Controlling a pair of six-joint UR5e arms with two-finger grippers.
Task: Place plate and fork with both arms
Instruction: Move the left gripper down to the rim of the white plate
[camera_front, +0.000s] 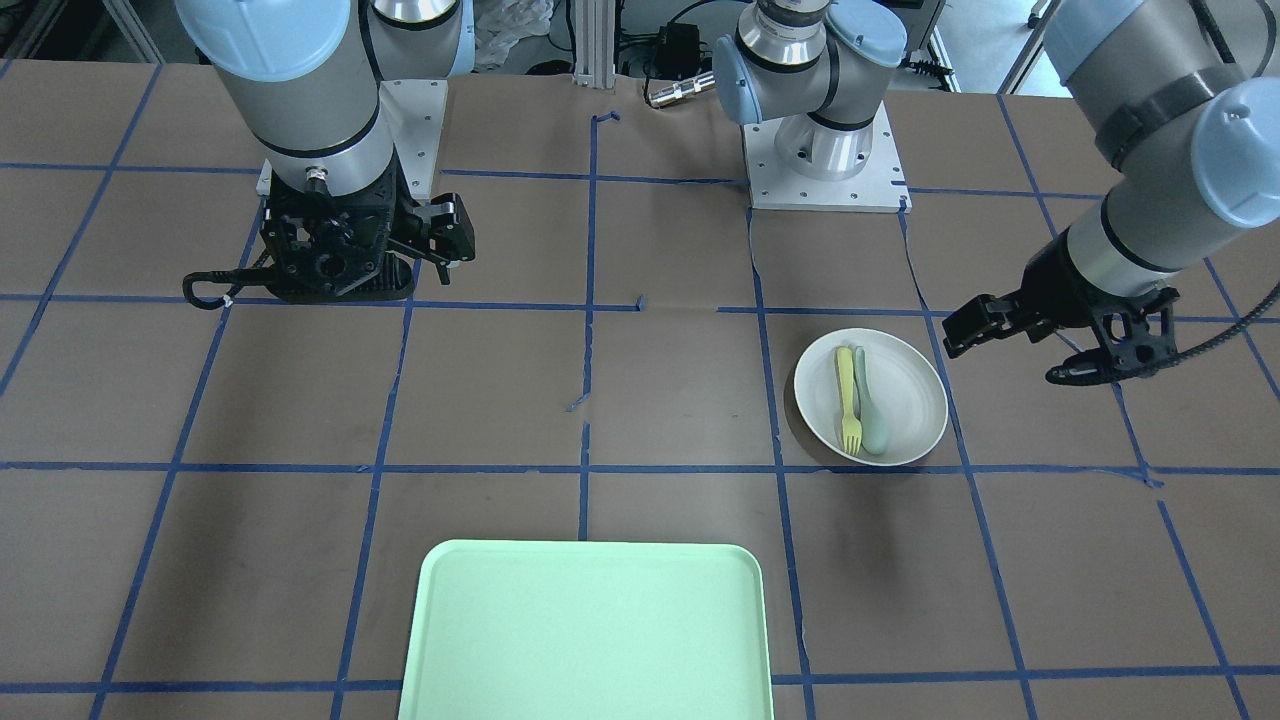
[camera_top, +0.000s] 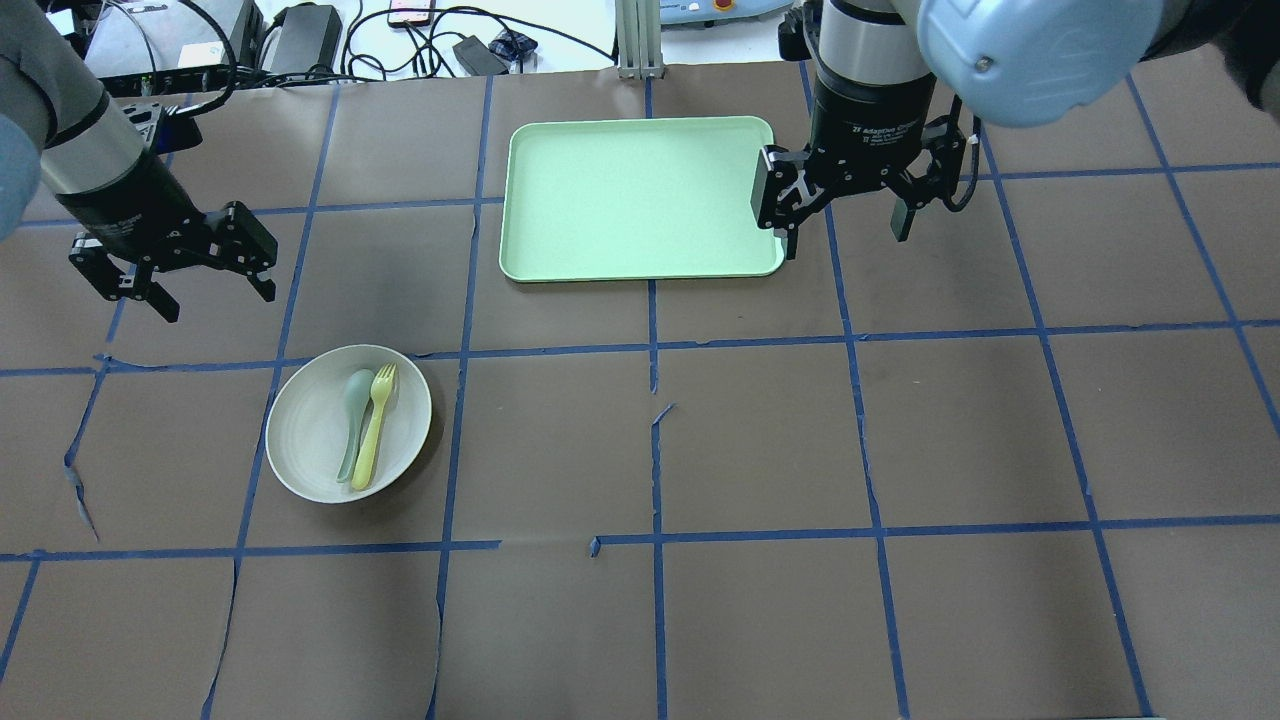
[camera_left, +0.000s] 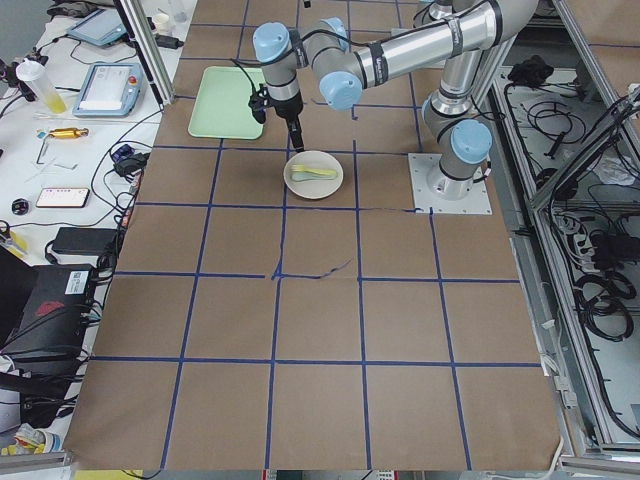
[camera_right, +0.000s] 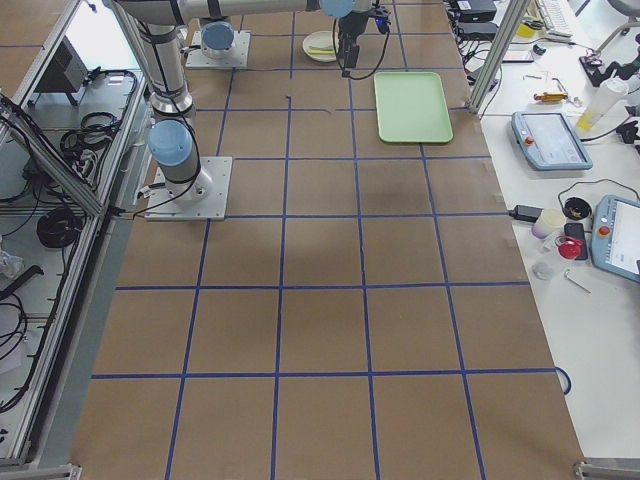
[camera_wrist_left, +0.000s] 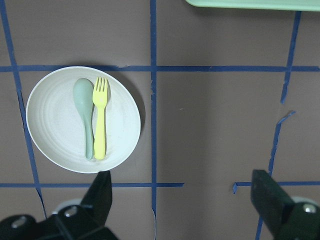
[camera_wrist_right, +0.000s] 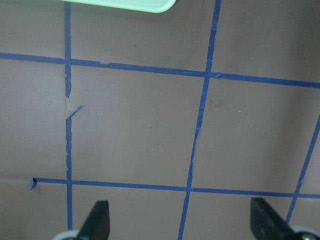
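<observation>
I'm finding nothing placed yet: the left gripper (camera_top: 215, 300) and right gripper (camera_top: 845, 240) are hanging open and empty, while the fork (camera_top: 375, 425) is lying in the plate (camera_top: 305, 435), well apart from the tray (camera_top: 640, 190).

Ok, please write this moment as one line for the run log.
left gripper: open, empty, near plate | right gripper: open, empty, raised | fork: on plate beside spoon | plate: not on tray

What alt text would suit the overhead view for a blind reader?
An off-white plate holding a yellow fork and a grey-green spoon sits on a brown table. A mint-green tray lies beyond; the left hand and right hand hover open and empty.
</observation>
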